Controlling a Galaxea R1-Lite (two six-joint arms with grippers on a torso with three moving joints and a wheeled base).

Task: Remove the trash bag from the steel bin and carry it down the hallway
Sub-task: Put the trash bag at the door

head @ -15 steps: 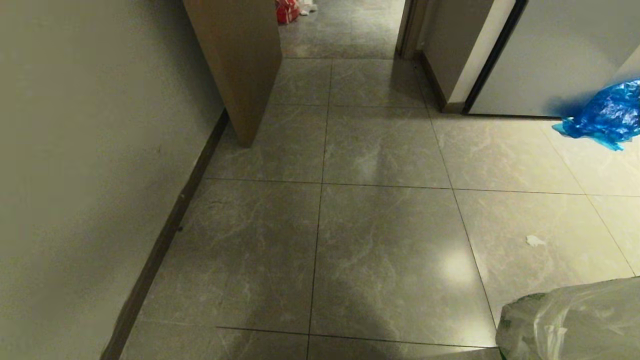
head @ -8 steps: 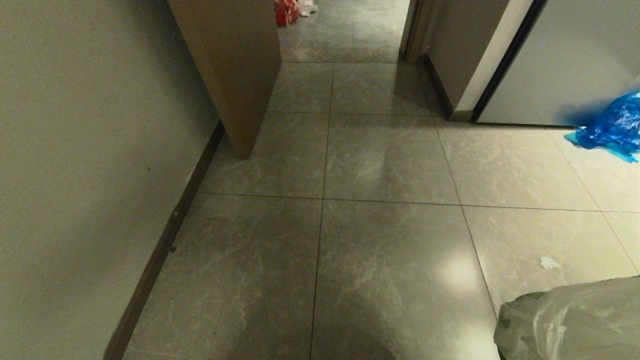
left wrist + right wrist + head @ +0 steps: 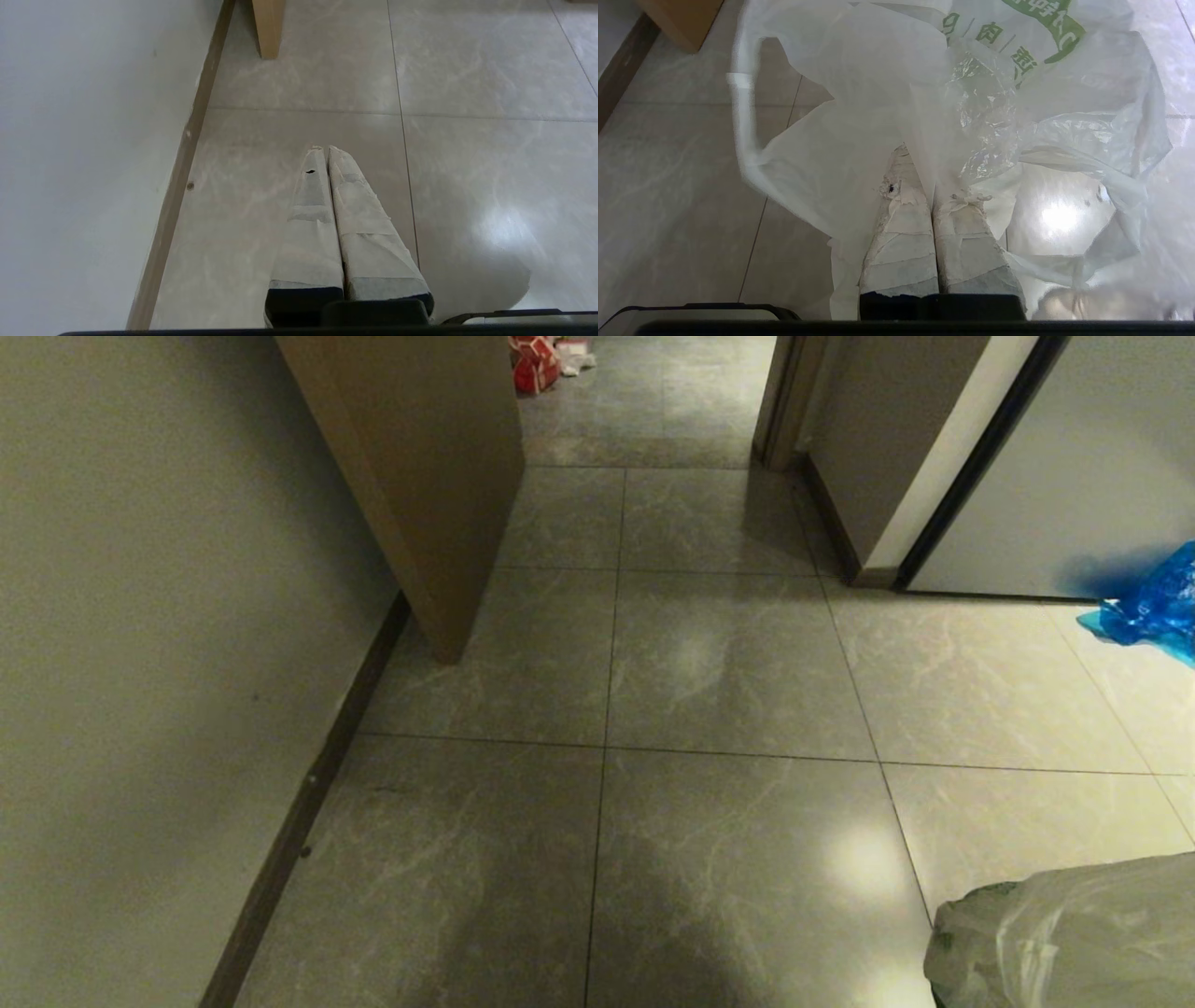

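Note:
The trash bag (image 3: 971, 107), thin translucent whitish plastic with green printing, hangs from my right gripper (image 3: 920, 154), whose taped fingers are shut on a fold of it. Its crinkled bulk also fills the head view's bottom right corner as the trash bag (image 3: 1074, 933). My left gripper (image 3: 324, 150) is shut with nothing in it, pointing at the floor beside the left wall. The hallway (image 3: 709, 653) of grey marbled tiles runs ahead. The steel bin is out of view.
A beige wall (image 3: 140, 616) with a dark baseboard (image 3: 308, 803) runs along the left. A tan door (image 3: 420, 476) juts into the passage ahead left. A shiny blue plastic bag (image 3: 1153, 607) lies at the right by a pale door. Red and white items (image 3: 537, 359) sit far ahead.
The whole head view has shifted: the door, the tile joints and the blue bag have come nearer and slid down and outward. The trash bag keeps its place in the corner.

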